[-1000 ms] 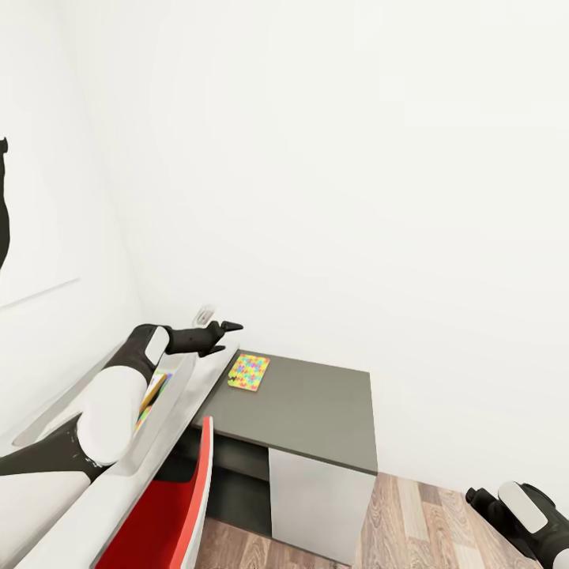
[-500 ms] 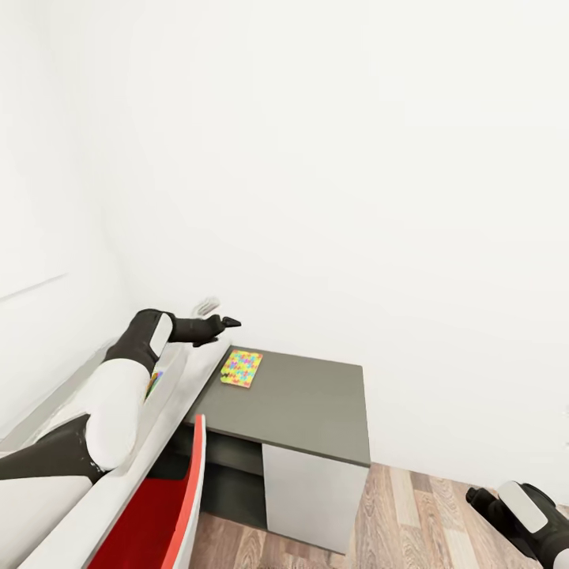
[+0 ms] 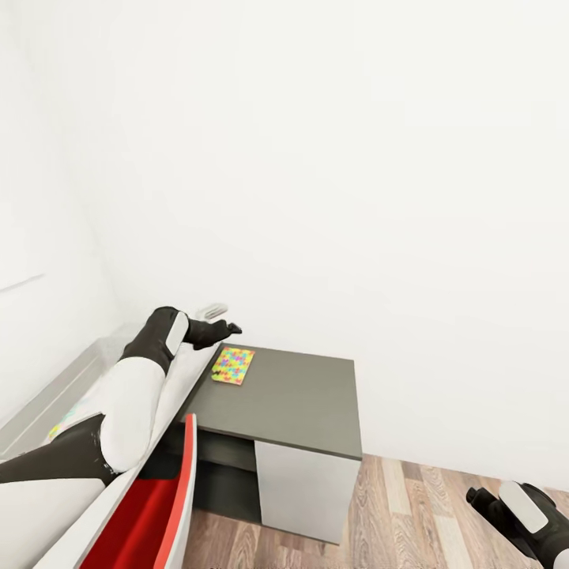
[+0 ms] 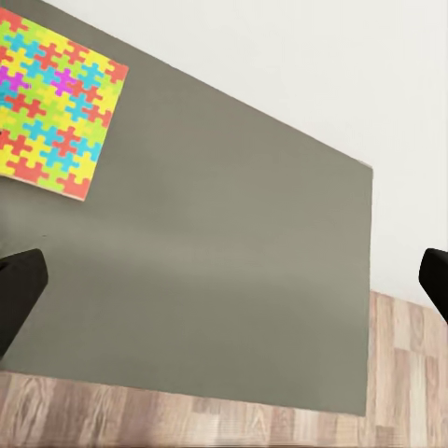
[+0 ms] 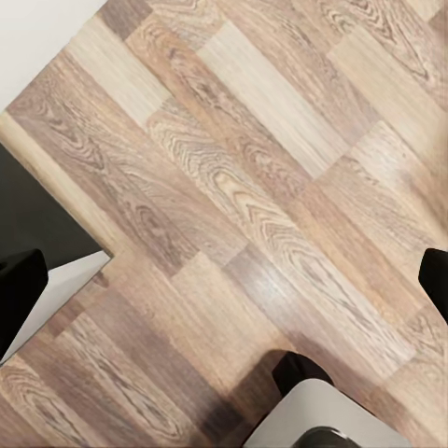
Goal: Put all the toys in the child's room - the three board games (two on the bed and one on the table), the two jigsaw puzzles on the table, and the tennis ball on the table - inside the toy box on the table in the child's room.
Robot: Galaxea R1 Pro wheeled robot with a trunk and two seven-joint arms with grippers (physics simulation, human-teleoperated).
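Note:
One jigsaw puzzle (image 3: 234, 365), a bright mat of interlocking pieces, lies flat on the dark grey side unit (image 3: 300, 399) of the table, at its far left corner. The left wrist view has this puzzle (image 4: 49, 110) lying ahead of the fingers. My left gripper (image 3: 227, 327) hovers open above the side unit, short of the puzzle; both black fingertips (image 4: 17, 291) stand wide apart with nothing between them. The toy box (image 3: 75, 379) is largely hidden behind my left arm, with a coloured scrap showing inside. My right gripper (image 3: 476, 498) hangs low over the floor, open and empty.
A red chair (image 3: 150, 514) stands close against the light desk top (image 3: 194, 365). White walls close in behind and to the left. Wooden floor (image 5: 252, 205) lies to the right of the side unit, whose corner (image 5: 37, 280) is near my right gripper.
The whole view has swung, sliding the table leftward in the picture. My left arm now covers more of the toy box; its gripper stays open near the puzzle. The right arm looks unchanged.

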